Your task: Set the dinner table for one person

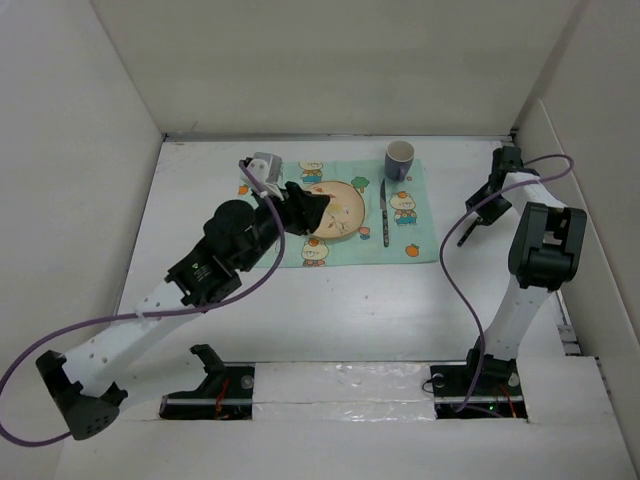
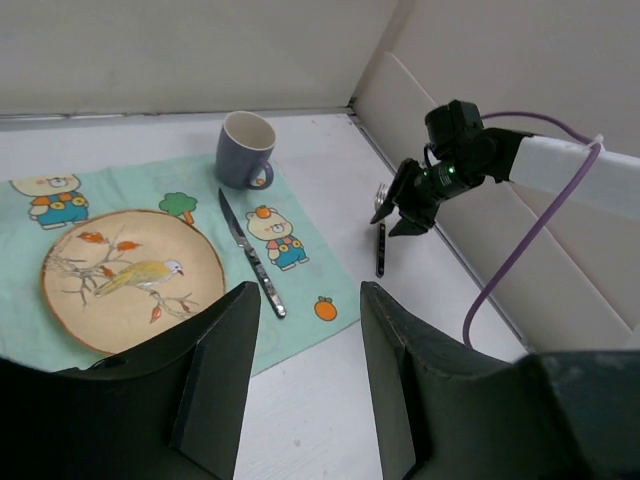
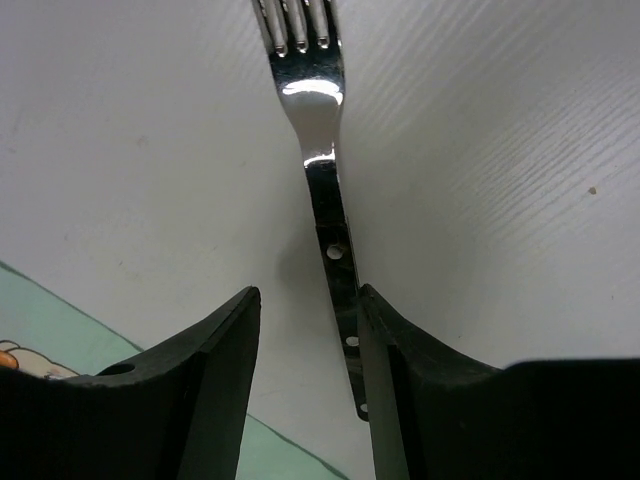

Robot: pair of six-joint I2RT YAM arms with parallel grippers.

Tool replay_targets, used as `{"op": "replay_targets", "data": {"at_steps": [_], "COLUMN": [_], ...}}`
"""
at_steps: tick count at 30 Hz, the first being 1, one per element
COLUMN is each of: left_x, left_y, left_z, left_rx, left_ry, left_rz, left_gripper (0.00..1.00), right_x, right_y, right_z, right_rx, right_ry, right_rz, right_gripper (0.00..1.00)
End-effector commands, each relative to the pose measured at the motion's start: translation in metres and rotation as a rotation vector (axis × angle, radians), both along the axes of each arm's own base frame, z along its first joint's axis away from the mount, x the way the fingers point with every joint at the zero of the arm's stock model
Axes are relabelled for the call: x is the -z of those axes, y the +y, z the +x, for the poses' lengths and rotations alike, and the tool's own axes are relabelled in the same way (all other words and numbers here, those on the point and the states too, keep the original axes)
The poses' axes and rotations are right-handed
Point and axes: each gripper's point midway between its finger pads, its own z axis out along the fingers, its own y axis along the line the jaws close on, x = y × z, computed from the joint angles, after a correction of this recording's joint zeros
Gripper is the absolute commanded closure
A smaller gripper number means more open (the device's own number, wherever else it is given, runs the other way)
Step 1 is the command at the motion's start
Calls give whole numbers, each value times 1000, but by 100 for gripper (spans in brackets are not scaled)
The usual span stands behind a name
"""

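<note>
One piece sits off the mat (image 1: 425,230): the fork (image 3: 320,180) lies on the white dinner table (image 1: 350,310) to its right. The right gripper (image 3: 305,300) straddles the handle, jaws apart, likely for a pickup. The left gripper (image 2: 300,300) hangs above the plate (image 2: 130,275), jaws spread and empty.

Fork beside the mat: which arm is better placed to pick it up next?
Right. The right gripper, open, straddles the fork; the left gripper hovers by the plate, across the mat.
</note>
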Motion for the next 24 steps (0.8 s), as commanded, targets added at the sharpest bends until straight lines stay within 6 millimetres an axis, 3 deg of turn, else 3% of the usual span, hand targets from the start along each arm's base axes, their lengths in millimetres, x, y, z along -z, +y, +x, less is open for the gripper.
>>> {"op": "replay_targets", "data": {"at_steps": [1, 7, 12, 14, 16, 17, 21, 24], "left_x": [-3, -6, -8, -9, -12, -12, -12, -20], "left_y": [27, 39, 35, 35, 37, 38, 39, 45], "left_z": [-3, -5, 1, 3, 4, 4, 6, 7], "left_rx": [-62, -95, -96, -102, -113, -120, -133, -159], "left_ry": [-8, -40, -55, -58, -67, -71, -65, -70], "left_rz": [-1, 13, 46, 49, 43, 40, 52, 51], "left_gripper": [58, 58, 57, 57, 57, 57, 57, 57], "right_x": [-6, 23, 27, 29, 31, 30, 0, -55], "right_y": [-8, 1, 8, 10, 12, 12, 17, 19], "right_z": [-2, -23, -18, -21, -26, -28, -18, -1], "right_rx": [110, 132, 89, 70, 66, 72, 22, -55], "right_ry": [-6, 98, 150, 170, 194, 193, 89, -35], "right_rz": [-22, -25, -63, -54, -46, -46, -118, -216], "right_gripper": [51, 52, 63, 73, 97, 100, 100, 100]}}
